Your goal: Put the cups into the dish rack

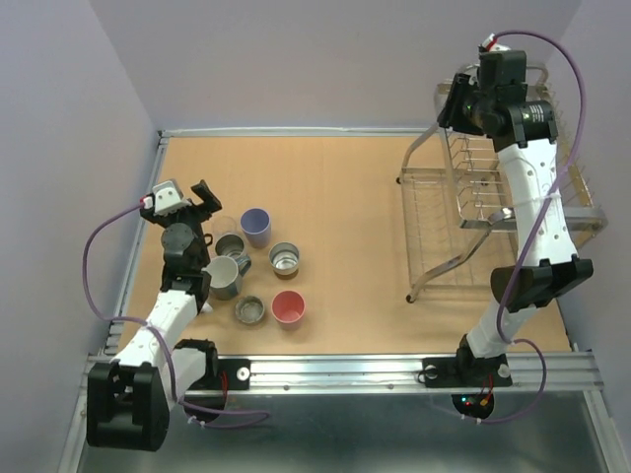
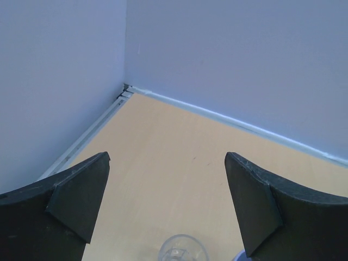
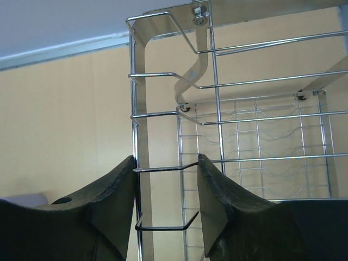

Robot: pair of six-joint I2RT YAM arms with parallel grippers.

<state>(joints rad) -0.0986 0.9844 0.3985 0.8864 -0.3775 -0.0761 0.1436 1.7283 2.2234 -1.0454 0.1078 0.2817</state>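
Note:
The cups stand in a cluster at the left: a lavender cup (image 1: pixel 256 226), a pink cup (image 1: pixel 288 307), a pale mug (image 1: pixel 224 277) and three short metal cups (image 1: pixel 285 258), (image 1: pixel 230 244), (image 1: pixel 250 309). My left gripper (image 1: pixel 209 197) hovers open beside them. In its wrist view, the left gripper (image 2: pixel 167 157) holds nothing and a clear glass (image 2: pixel 182 249) shows at the bottom edge. The chrome dish rack (image 1: pixel 473 187) stands at the right, with no cup showing in it. My right gripper (image 1: pixel 446 103) is raised over its left end. The right gripper (image 3: pixel 166 160) stands partly open, with the rack's (image 3: pixel 142 81) looped end wires in the gap.
Walls close the table at the back and both sides. A metal rail (image 1: pixel 394 370) runs along the near edge by the arm bases. Bare tabletop (image 1: pixel 345 197) lies between the cups and the rack.

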